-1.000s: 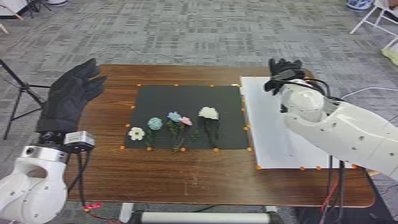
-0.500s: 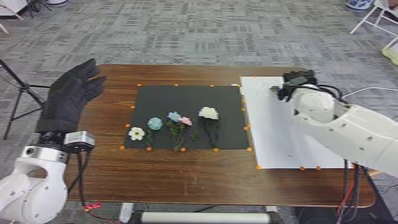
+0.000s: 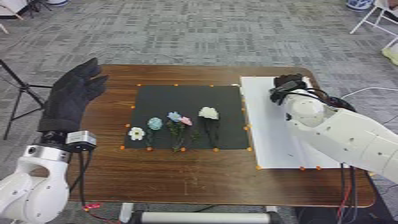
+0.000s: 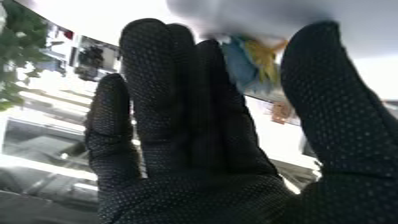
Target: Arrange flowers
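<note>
Right hand point(image 3: 289, 84) shifted slightly left at white sheet point(image 3: 270, 125), fingers straight, thumb apart; left hand point(image 3: 67, 100), fingers straight.

"What's lying on the dark mat point(image 3: 178, 97)?"

"Flowers, heads away from the robot. From its left: a flat white one point(image 3: 136, 133), a blue-green bloom point(image 3: 155, 123), then a light blue one point(image 3: 173, 116) close beside a pink one point(image 3: 186, 121) over leafy green stems."

"And at the right?"

"A fuller white bloom point(image 3: 208, 113), dark stem toward the robot. By the right hand point(image 3: 287, 82) there's something blurred, blue and yellow point(image 4: 259, 60), perhaps petals."
</note>
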`<state>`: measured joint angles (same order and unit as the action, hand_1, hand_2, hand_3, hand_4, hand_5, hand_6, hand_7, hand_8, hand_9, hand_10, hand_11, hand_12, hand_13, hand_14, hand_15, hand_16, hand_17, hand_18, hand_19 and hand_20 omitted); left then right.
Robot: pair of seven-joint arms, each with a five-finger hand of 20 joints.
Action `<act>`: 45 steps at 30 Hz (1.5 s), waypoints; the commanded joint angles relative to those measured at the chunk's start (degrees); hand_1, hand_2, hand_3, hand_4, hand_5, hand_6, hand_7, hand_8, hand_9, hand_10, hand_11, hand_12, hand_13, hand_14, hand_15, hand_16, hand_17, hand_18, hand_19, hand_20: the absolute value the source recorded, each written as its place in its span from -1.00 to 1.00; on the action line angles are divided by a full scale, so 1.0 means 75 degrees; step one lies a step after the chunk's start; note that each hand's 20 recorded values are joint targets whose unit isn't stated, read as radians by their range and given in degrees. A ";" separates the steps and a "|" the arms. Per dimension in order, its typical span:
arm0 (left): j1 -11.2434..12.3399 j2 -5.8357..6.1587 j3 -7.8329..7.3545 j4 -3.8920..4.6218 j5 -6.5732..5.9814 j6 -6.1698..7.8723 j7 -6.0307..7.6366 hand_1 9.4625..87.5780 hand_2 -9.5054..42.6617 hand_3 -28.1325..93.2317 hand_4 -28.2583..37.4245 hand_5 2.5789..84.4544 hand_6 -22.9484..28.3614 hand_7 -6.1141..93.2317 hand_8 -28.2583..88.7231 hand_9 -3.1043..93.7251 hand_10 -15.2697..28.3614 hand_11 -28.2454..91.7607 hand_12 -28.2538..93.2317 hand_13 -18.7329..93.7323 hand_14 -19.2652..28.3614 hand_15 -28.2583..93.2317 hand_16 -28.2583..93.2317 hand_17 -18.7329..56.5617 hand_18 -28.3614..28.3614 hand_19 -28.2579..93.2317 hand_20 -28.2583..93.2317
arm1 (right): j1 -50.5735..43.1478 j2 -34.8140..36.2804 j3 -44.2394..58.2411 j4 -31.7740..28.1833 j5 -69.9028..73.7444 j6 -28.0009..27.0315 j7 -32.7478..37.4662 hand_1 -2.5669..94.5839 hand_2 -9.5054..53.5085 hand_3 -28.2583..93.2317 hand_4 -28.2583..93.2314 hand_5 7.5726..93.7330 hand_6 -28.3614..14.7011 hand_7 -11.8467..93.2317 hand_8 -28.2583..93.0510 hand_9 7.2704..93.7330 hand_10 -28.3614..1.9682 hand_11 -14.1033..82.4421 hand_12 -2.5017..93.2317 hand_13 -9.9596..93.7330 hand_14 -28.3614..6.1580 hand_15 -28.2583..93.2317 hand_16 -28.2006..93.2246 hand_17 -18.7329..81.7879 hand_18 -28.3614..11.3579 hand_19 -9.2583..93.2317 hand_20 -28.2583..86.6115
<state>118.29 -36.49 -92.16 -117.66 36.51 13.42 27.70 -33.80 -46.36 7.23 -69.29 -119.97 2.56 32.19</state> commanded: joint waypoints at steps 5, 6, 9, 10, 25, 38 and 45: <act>0.0130 -0.0123 0.0063 -0.0044 0.0025 0.0043 0.0022 -0.59 -0.71 0.60 -0.91 -0.29 0.01 -0.51 -0.65 -0.42 0.22 -0.20 -0.22 -0.30 0.39 -0.05 -0.44 -0.75 0.70 0.09 -0.30 | -0.0192 0.0516 -0.0341 -0.0984 -0.0164 0.2509 -0.0924 0.03 -1.00 0.75 -1.00 0.54 0.49 -0.02 -0.56 0.92 0.55 -0.39 -0.14 0.65 0.38 0.49 -0.04 -0.06 -0.55 0.69 0.41; 0.0145 -0.0179 0.0092 -0.0031 0.0019 0.0052 -0.0009 -0.59 -0.71 0.60 -0.91 -0.29 0.01 -0.51 -0.65 -0.43 0.22 -0.20 -0.22 -0.30 0.39 -0.05 -0.44 -0.75 0.70 0.09 -0.30 | -0.0422 0.0640 -0.0044 -0.1298 -0.0252 0.2541 -0.0994 0.05 -1.00 0.76 -1.00 0.57 0.48 -0.01 -0.56 0.94 0.56 -0.39 -0.12 0.66 0.39 0.50 -0.03 -0.06 -0.56 0.70 0.42; 0.0157 -0.0369 0.0232 0.0053 -0.0019 0.0034 -0.0062 -0.59 -0.71 0.60 -0.91 -0.29 0.01 -0.51 -0.65 -0.43 0.22 -0.20 -0.22 -0.30 0.39 -0.05 -0.44 -0.75 0.70 0.09 -0.30 | -0.1060 0.1013 0.0645 -0.2257 -0.0319 0.2760 -0.1073 0.05 -1.00 0.80 -1.00 0.60 0.46 -0.01 -0.56 0.96 0.55 -0.37 -0.10 0.67 0.39 0.52 -0.03 -0.05 -0.57 0.70 0.42; 0.0176 -0.0433 0.0288 0.0076 -0.0033 0.0085 -0.0060 -0.59 -0.71 0.60 -0.91 -0.29 0.01 -0.51 -0.65 -0.43 0.21 -0.20 -0.22 -0.30 0.39 -0.05 -0.44 -0.75 0.70 0.09 -0.30 | -0.1335 0.1073 0.0934 -0.2478 -0.0386 0.2801 -0.1164 0.05 -1.00 0.81 -1.00 0.60 0.45 -0.01 -0.57 0.96 0.55 -0.38 -0.10 0.67 0.39 0.52 -0.03 -0.05 -0.57 0.70 0.42; 0.0080 -0.0908 0.0710 0.0232 0.0025 0.0047 -0.0252 -0.59 -0.71 0.60 -0.91 -0.29 0.01 -0.51 -0.65 -0.43 0.22 -0.20 -0.22 -0.31 0.38 -0.05 -0.44 -0.75 0.70 0.09 -0.31 | -0.2935 0.1504 0.2078 -0.3773 -0.0754 0.2581 -0.1447 0.05 -1.00 0.84 -1.00 0.63 0.40 0.00 -0.56 0.97 0.51 -0.32 -0.06 0.66 0.36 0.58 -0.02 -0.05 -0.56 0.72 0.43; 0.0289 -0.1124 0.0719 0.0149 0.0032 0.0227 -0.0058 -0.59 -0.72 0.60 -0.92 -0.29 0.01 -0.51 -0.65 -0.43 0.21 -0.21 -0.22 -0.31 0.39 -0.05 -0.44 -0.75 0.70 0.09 -0.30 | -0.3503 0.1451 0.2044 -0.4280 -0.0875 0.2458 -0.1713 0.04 -1.00 0.84 -0.99 0.62 0.41 0.00 -0.57 0.96 0.50 -0.34 -0.05 0.64 0.36 0.59 -0.02 -0.05 -0.55 0.71 0.44; 0.0413 -0.1206 0.0702 0.0074 0.0038 0.0217 0.0010 -0.59 -0.72 0.60 -0.92 -0.29 0.01 -0.51 -0.66 -0.43 0.21 -0.20 -0.22 -0.31 0.39 -0.05 -0.44 -0.75 0.70 0.09 -0.31 | -0.3580 0.1114 0.1983 -0.4322 -0.0964 0.2580 -0.1746 0.04 -1.00 0.84 -0.99 0.62 0.42 0.01 -0.57 0.97 0.50 -0.35 -0.05 0.64 0.36 0.59 -0.03 -0.05 -0.55 0.71 0.44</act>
<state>120.32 -44.34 -86.73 -116.35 36.70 14.88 27.16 -60.54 -35.18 23.21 -100.87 -125.74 20.97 19.84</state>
